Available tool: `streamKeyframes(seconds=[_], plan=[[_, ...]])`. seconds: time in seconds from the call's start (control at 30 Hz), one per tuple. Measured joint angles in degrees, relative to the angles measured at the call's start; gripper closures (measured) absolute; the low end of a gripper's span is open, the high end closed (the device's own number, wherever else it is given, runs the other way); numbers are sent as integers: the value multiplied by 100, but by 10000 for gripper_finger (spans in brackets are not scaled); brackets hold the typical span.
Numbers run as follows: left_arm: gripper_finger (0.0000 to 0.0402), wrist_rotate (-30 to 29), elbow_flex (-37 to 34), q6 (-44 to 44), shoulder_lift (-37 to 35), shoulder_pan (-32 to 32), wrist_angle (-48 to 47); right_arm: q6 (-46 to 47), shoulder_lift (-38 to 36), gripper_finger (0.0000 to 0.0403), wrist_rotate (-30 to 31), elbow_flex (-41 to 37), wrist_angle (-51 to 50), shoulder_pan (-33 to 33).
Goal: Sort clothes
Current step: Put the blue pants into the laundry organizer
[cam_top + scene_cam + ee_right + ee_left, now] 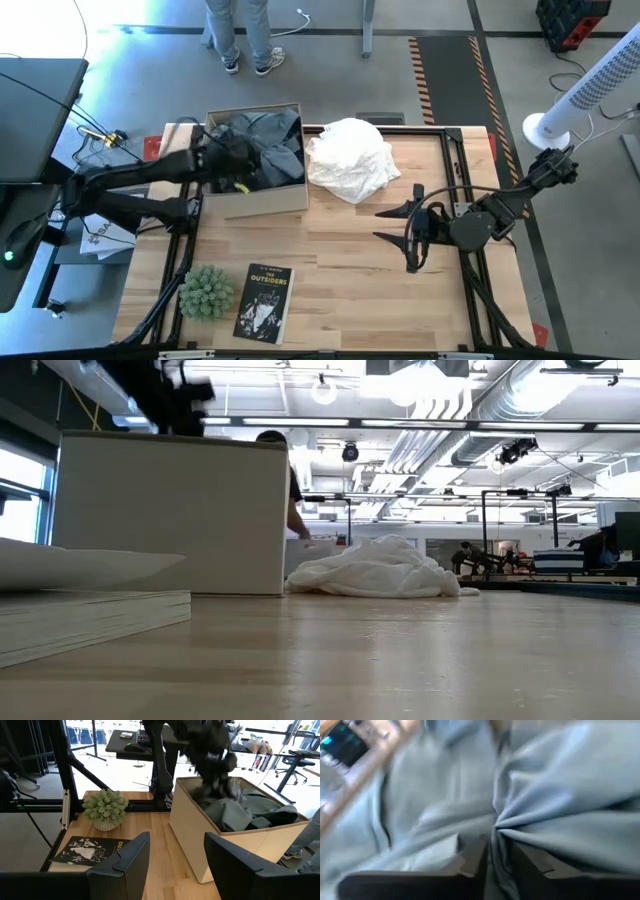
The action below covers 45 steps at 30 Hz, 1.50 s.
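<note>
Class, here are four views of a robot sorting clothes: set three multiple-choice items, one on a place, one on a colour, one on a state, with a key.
1. Where is the white garment?
A. in the box
B. on the table beside the box
C. on the book

2. What colour is the plant?
A. green
B. red
C. yellow

3. The right gripper is:
A. holding a shirt
B. inside the box
C. open, empty

Key: B, it lies heaped on the table right of the cardboard box; A, green in two views; C, its fingers are spread over bare wood.
</note>
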Motion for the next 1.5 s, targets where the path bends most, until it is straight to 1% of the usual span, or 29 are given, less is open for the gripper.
streamKeyframes(seconds=[0.1,0.2,0.27,0.33,0.47,0.53,0.6,0.73,0.83,0.93,1.0,1.1,1.23,1.33,1.4,1.5], plan=[[280,238,731,-37,-167,56,-790,0,-1,217,1,0,2,0],[244,-6,1526,-213,-204,105,-1631,-2,-2,217,2,0,4,0],[229,-181,1904,-299,-210,145,-1660,-62,-2,217,2,0,30,0],[222,-125,2036,-222,-216,183,-1120,-144,-2,217,4,0,53,0],[218,509,1800,185,-94,316,305,-167,-2,217,4,0,135,0],[218,586,1598,208,72,433,634,-144,-2,217,4,0,138,2],[218,579,1366,201,270,539,704,-125,-2,217,4,0,135,1],[219,511,954,-39,582,621,98,-117,-2,217,4,0,131,0],[227,363,744,-244,733,621,-857,-105,-2,217,4,0,131,0],[237,296,682,-407,780,619,-1847,-105,-2,217,4,0,129,1],[242,277,787,-546,728,619,-2456,-105,-2,217,4,0,129,0],[246,314,1164,-580,558,615,-3123,-106,-4,217,7,0,127,0],[247,671,1905,-498,361,616,-3569,-146,-4,217,9,0,129,0],[247,782,2594,-501,348,639,-3891,-149,-4,217,9,0,129,0],[247,777,2975,-502,339,680,-3891,-149,-4,217,9,0,129,0],[247,735,3197,-474,305,750,-3180,-200,-4,217,9,0,149,0]])
